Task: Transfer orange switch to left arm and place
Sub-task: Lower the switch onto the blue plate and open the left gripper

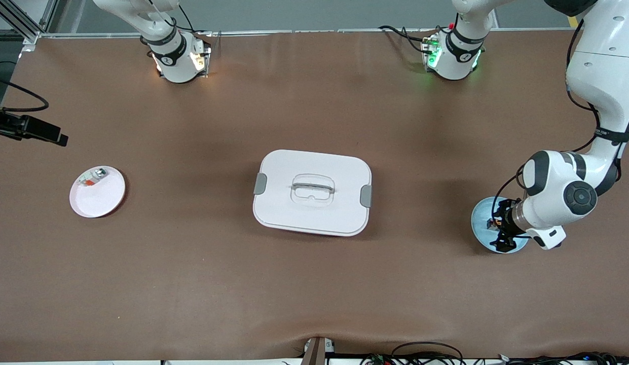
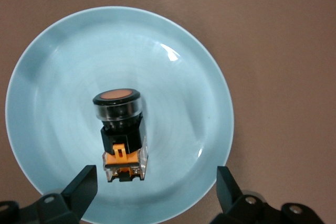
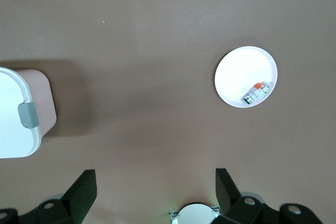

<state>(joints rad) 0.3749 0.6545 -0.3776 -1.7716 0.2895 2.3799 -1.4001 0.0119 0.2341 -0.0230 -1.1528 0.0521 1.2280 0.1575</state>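
The orange switch (image 2: 119,129) lies on its side on a pale blue plate (image 2: 63,77) at the left arm's end of the table. It has a black body, a round orange cap and an orange and clear end. My left gripper (image 2: 155,187) is low over that plate (image 1: 480,213), open, with one finger on each side of the switch (image 1: 494,223) and touching nothing. In the front view the left gripper (image 1: 501,226) partly hides the switch. My right gripper (image 3: 155,187) hangs open and empty high above the table and shows at the left edge of the front view. The white box (image 1: 312,192) stands mid-table.
A white plate (image 1: 104,200) at the right arm's end holds a small white-grey part with a red bit (image 1: 93,178). The right wrist view shows this plate (image 3: 239,74), the part (image 3: 257,92) and a corner of the box (image 3: 13,114). Brown table lies between.
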